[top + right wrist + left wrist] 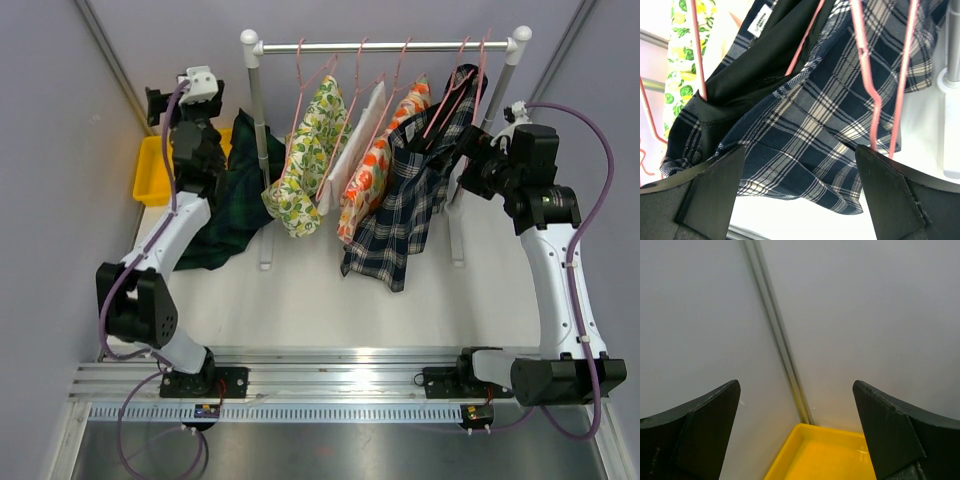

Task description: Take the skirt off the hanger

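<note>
A navy and white plaid skirt point(400, 215) hangs from a pink hanger point(450, 95) at the right end of the rack. My right gripper point(462, 158) is open and empty, right beside the skirt's upper right edge. In the right wrist view the skirt point(820, 130) fills the space ahead of the right gripper point(799, 165), with its black lining and the pink hanger wires point(867, 75) above. My left gripper point(160, 105) is open and empty, raised at the back left, facing the wall corner point(796, 400).
A lemon-print garment point(305, 160), a white one point(355, 145) and an orange-print one point(375, 170) hang on pink hangers from the white rail point(385, 45). A dark green plaid garment point(230, 200) lies beside the left rack post. A yellow bin point(150, 175) point(830, 460) sits at the back left.
</note>
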You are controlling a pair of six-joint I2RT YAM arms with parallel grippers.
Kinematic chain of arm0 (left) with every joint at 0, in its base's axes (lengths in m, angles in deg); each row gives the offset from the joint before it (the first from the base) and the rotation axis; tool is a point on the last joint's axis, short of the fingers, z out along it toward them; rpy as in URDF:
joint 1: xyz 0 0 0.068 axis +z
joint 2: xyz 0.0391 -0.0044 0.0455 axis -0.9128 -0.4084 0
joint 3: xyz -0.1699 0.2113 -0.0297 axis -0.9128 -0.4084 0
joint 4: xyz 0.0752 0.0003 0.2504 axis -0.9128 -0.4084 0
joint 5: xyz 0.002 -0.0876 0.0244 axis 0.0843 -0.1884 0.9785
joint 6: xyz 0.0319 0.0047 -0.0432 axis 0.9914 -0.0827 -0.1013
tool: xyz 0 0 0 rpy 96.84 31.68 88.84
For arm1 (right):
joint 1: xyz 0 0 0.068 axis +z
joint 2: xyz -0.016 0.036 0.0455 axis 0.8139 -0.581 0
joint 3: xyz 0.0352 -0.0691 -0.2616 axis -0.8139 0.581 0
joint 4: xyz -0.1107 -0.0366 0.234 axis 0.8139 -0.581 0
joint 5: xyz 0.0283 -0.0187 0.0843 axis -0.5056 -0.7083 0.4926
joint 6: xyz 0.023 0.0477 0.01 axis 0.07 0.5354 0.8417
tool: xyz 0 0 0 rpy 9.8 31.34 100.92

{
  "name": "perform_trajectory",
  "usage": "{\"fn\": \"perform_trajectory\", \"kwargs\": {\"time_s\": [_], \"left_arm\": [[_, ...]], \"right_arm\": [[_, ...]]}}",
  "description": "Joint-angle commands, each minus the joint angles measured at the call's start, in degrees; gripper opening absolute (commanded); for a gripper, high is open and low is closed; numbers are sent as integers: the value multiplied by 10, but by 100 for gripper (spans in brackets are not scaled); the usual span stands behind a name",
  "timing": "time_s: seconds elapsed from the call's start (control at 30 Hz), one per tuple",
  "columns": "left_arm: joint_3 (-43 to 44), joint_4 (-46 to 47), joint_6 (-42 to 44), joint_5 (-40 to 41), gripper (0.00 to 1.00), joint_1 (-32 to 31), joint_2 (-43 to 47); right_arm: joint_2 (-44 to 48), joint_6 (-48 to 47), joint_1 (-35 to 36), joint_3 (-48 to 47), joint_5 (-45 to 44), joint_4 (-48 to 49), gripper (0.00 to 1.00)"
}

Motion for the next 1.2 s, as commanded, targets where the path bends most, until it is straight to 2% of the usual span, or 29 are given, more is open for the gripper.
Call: {"fn": "perform_trajectory", "kwargs": {"time_s": [0.0, 0.07, 0.17, 0.23, 0.33, 0.37, 0.4, 0.43, 0.53, 0.63, 0.7, 0.73, 0.8, 0.83, 0.87, 0.93, 1.0, 1.03, 1.13, 1.17], "left_arm": [[-23, 88, -31, 13, 99, 25, 82], [-27, 58, -66, 10, 99, 38, 104], [-54, 83, -41, -20, 99, 39, 120], [-53, 90, -36, -1, 99, 39, 121], [-93, 135, 6, 54, 99, 32, 143], [-130, 192, 34, 71, 99, 30, 167], [-155, 222, 43, 79, 99, 32, 180], [-175, 238, 53, 50, 99, 33, 197], [-201, 140, 68, -38, 99, 43, 247], [-181, 129, 84, 26, 99, 39, 242], [-188, 199, 119, 73, 99, 40, 243], [-214, 304, 176, 112, 99, 43, 243], [-245, 413, 208, 134, 99, 73, 248], [-267, 410, 168, 141, 99, 95, 277], [-269, 375, 129, 147, 99, 149, 294], [-259, 293, 36, 183, 99, 199, 327], [-245, 315, 62, 206, 99, 235, 311], [-230, 342, 77, 253, 99, 243, 298], [-194, 283, 70, 256, 99, 241, 286], [-177, 272, 70, 263, 99, 218, 297]], "right_arm": [[-6, -2, 10, -18, 21, -2, 99], [-9, -4, 15, -21, 21, -7, 100], [-8, -8, 24, -27, 15, -20, 100], [-3, -12, 33, -26, 5, -24, 99], [-2, -10, 46, -18, 8, -23, 99], [-2, -11, 50, -14, 8, -22, 99], [-1, -12, 56, -12, 8, -21, 99], [-1, -12, 60, -9, 6, -19, 99], [-4, -7, 70, 1, 12, -1, 99], [-18, -5, 74, -8, 20, -5, 100], [-20, -13, 75, -24, 10, -16, 99], [-18, -15, 79, -25, 4, -17, 99], [-9, -16, 82, -20, -5, -13, 99], [-7, -16, 85, -12, -3, -10, 99], [-8, -12, 85, -9, -1, -6, 99], [-15, -8, 87, -8, 10, 0, 100], [-25, -7, 90, -15, 17, -6, 99], [-27, -8, 92, -25, 17, -10, 100], [-25, -21, 108, -36, -5, -21, 100], [-15, -21, 108, -24, -10, -16, 99]]}}
